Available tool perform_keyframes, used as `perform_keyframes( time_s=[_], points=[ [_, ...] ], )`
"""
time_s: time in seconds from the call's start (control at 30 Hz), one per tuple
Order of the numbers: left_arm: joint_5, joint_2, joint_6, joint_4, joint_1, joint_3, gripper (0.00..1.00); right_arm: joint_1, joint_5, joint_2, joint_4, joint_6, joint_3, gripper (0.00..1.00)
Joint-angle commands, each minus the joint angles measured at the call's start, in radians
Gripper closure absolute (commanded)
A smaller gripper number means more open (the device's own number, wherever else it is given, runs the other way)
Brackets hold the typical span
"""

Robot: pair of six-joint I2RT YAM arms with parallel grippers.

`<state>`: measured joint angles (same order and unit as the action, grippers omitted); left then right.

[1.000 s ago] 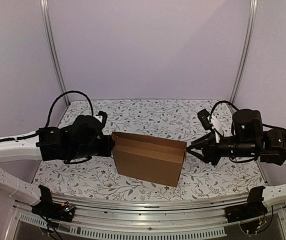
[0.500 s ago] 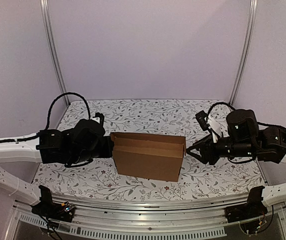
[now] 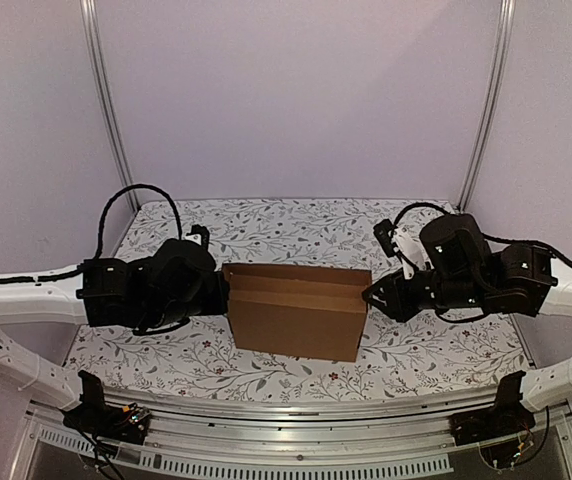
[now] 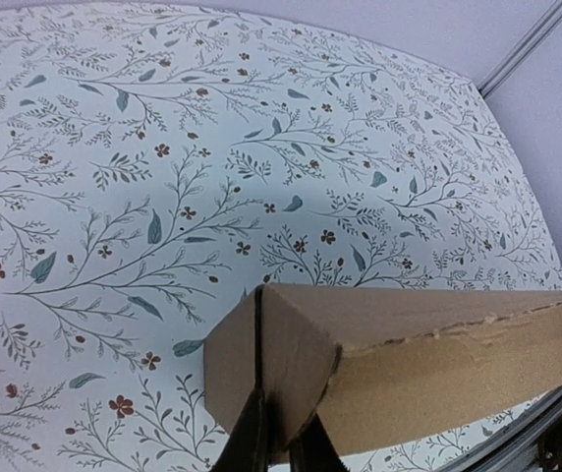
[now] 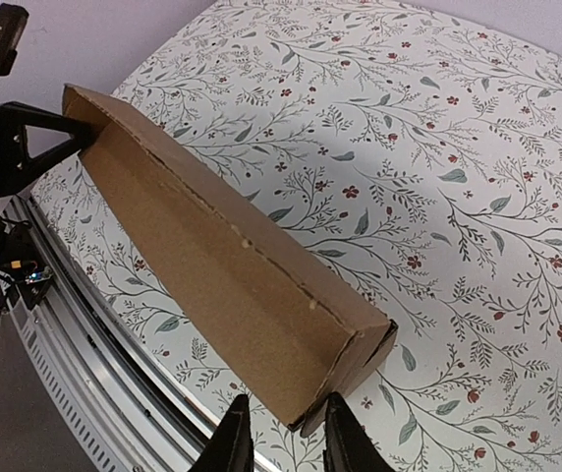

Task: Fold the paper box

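The left hand [image 4: 279, 438] is clenched on the left end wall of the plain brown cardboard paper box [image 3: 296, 320]. The box stands in the middle of the floral-patterned desk [image 3: 296, 225], its long axis running left to right. The right hand [image 5: 283, 418], fingers spread, straddles the opposite end, so both hands are equally near.

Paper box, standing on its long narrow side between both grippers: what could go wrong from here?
1. The paper box is pinched only at its left end by the left gripper; a shove from the right could pivot or tip it.
2. The right gripper is open with just the box's end corner between its fingers; closing there may crush it or slip off.
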<state>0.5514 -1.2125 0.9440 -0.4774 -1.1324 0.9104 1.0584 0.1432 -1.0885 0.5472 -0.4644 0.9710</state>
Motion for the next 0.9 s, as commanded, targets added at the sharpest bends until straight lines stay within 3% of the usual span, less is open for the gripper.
perform_keyframes(
  time_s=[0.0,0.57,0.73,0.87],
  points=[
    [-0.015,-0.021,0.005,-0.09,-0.017,-0.004,0.91,0.004,0.071,-0.032,0.035,-0.004,0.047,0.77],
    [-0.021,-0.029,-0.002,-0.082,-0.017,-0.007,0.91,0.025,0.138,-0.099,0.104,0.002,0.083,0.9],
    [-0.023,-0.03,-0.001,-0.082,-0.018,-0.01,0.91,0.025,0.138,-0.114,0.099,0.004,0.084,1.0],
    [-0.022,-0.03,-0.003,-0.082,-0.019,-0.011,0.91,0.026,0.128,-0.116,0.086,0.003,0.094,1.0]
  ],
)
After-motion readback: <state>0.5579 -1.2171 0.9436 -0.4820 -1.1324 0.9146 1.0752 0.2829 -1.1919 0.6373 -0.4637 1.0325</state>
